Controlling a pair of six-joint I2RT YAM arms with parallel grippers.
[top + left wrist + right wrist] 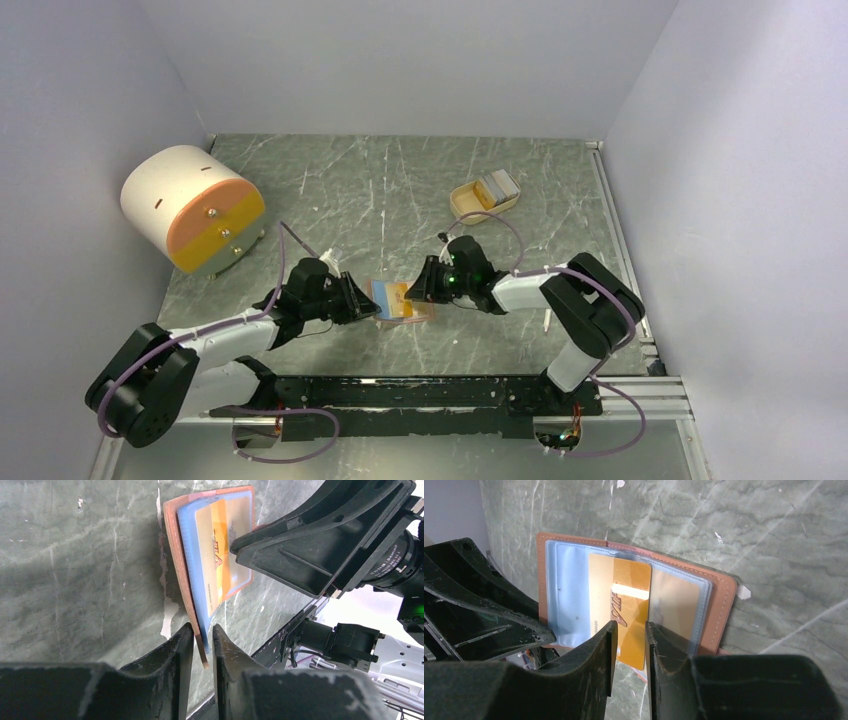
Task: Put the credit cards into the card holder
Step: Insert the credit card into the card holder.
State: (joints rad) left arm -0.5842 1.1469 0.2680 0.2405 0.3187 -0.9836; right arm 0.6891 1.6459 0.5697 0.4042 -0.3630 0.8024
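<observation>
The salmon-pink card holder (398, 301) lies open between my two grippers, its light blue clear sleeves (569, 600) showing. My left gripper (203, 632) is shut on the near edge of its cover (175, 555) and sleeve. An orange-gold credit card (621, 605) sits partly inside a sleeve, its near end sticking out. My right gripper (629, 625) hovers over that card with its jaws a narrow gap apart and nothing between them; one fingertip (235, 545) touches the card face. More grey-white and orange-yellow cards (497, 185) lie in the beige tray.
The beige oval tray (465, 203) stands at the back right. The big white-and-orange drum (192, 208) with drawers stands at the back left. A black rail (430, 390) runs along the table's near edge, and grey walls close in both sides.
</observation>
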